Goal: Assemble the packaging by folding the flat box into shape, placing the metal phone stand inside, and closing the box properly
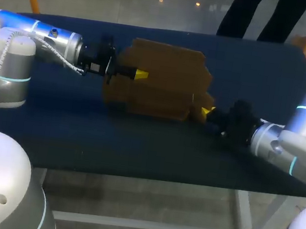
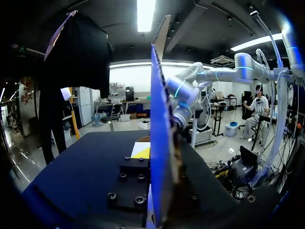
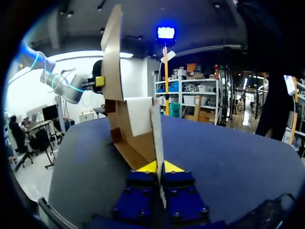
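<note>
the brown flat cardboard box (image 1: 160, 81) stands half-raised over the dark blue cloth-covered table (image 1: 137, 146), caught between both arms. the left claw (image 1: 140, 74) comes in level from the left side and is pressed together on the box's near edge. in the left wrist view one yellow tip (image 2: 141, 151) lies flat against the panel, and the other is hidden behind it. from that claw (image 2: 151, 155) the box (image 2: 159, 119) rises edge-on straight ahead, with the right arm (image 2: 183, 95) just beyond its far end. the right claw (image 1: 206, 110) pinches a thin upright flap at the box's lower corner. in the right wrist view its two yellow tips (image 3: 158, 167) sit tight on either side of that flap. ahead of this claw the box (image 3: 136, 143) bends away in folded panels, its tallest panel standing upright, and the left claw (image 3: 99, 81) grips the far edge. the table (image 3: 214, 152) spreads out beneath and beside the claw.
</note>
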You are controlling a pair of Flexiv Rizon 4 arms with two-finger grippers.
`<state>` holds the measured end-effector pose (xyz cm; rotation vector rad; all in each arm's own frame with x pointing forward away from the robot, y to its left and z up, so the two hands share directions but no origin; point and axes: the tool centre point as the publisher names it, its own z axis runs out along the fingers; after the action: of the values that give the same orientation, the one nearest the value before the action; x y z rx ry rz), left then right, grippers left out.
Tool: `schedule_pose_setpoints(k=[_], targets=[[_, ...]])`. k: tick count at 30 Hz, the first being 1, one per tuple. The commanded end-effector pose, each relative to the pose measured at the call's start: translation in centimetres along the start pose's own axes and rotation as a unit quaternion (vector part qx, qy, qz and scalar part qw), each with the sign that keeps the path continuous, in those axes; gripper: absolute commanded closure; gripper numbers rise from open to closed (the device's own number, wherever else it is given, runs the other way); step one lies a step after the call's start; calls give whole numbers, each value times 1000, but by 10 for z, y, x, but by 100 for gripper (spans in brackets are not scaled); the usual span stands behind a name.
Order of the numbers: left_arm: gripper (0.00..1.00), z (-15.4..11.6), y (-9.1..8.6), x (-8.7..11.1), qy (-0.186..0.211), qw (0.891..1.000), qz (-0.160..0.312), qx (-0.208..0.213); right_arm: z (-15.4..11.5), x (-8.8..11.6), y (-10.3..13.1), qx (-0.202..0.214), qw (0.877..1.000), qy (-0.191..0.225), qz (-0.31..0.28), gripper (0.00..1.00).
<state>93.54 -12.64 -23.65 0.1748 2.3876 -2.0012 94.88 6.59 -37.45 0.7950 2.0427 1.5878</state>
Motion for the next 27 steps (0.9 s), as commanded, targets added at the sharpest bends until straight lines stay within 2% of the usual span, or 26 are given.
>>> schedule_pose_setpoints(k=[1, 3, 19, 23, 27], targets=[[100, 2, 3, 0, 1, 1000, 0, 0, 7, 9, -2, -1, 1000, -15, 1, 75], [100, 2, 3, 0, 1, 1000, 0, 0, 8, 10, -3, -1, 1000, -17, 3, 76], [100, 2, 3, 0, 1, 1000, 0, 0, 18, 28, -5, 4, 1000, -25, 18, 70], [100, 2, 3, 0, 1, 1000, 0, 0, 22, 34, -5, 5, 1000, -21, 20, 60], [100, 2, 3, 0, 1, 1000, 0, 0, 26, 37, -5, 6, 999, -21, 25, 57]])
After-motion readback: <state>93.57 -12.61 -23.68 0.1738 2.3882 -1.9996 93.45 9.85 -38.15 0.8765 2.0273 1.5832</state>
